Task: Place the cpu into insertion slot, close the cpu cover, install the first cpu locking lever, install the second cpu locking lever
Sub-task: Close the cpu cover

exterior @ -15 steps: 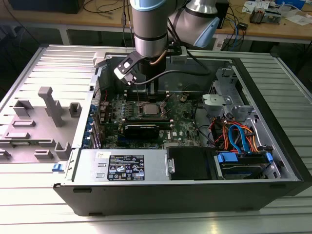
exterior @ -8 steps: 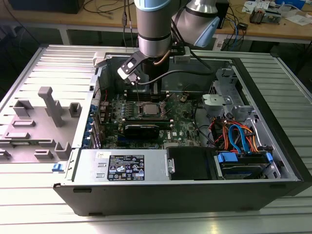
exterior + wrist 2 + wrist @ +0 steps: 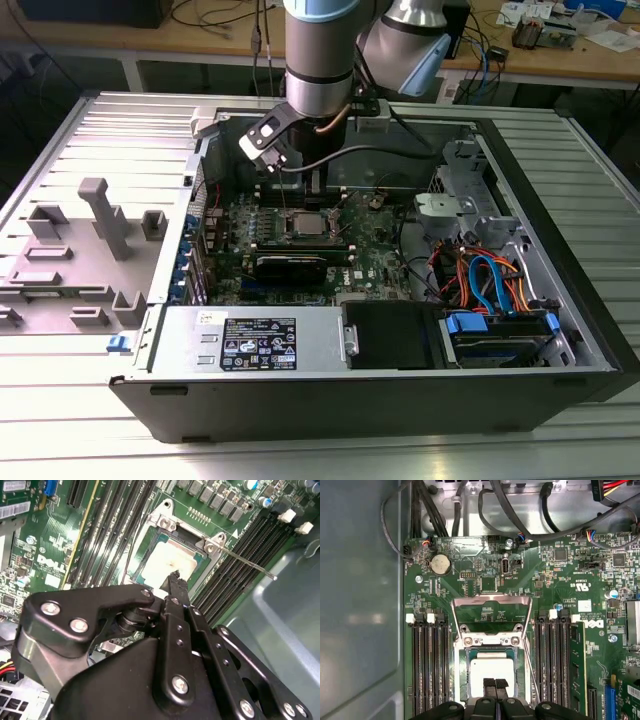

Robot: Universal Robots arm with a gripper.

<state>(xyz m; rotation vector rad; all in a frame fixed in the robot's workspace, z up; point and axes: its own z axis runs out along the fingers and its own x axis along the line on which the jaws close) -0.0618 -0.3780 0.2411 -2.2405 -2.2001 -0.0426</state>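
- At the exterior view's left, a grey fixture plate (image 3: 95, 240) with upright blocks lies on the ribbed metal table (image 3: 60, 400), just beside the open computer case (image 3: 330, 410).
- Inside the case, the power supply (image 3: 255, 340) sits along the near edge. The green motherboard (image 3: 375, 255) lies behind it, with a long black expansion card (image 3: 290, 265) across it.
- The robot arm (image 3: 318, 60) comes down from above over the middle of the board, with a grey cable looping off it.
- In the first wrist view, a round coin battery (image 3: 440, 564) sits on the board beyond the socket, and black memory slots (image 3: 422, 665) run along both sides of it.
- The cpu cover (image 3: 492, 599) is open. Its silver frame is swung back from the socket, and the green board shows through its window.
- The cpu (image 3: 492, 669) is seated in the insertion slot (image 3: 490, 641), silver top facing up.
- The gripper (image 3: 495, 684) is over the cpu. Its black fingers (image 3: 175, 580) are pressed together with no gap and grip nothing. I cannot tell whether the tips touch the chip.
- In the second wrist view, a thin silver locking lever (image 3: 245, 562) is unlatched and sticks out from the socket corner over the memory slots.
- At the exterior view's right, blue and orange cables (image 3: 490, 280) run down to the drive bay (image 3: 500, 335).
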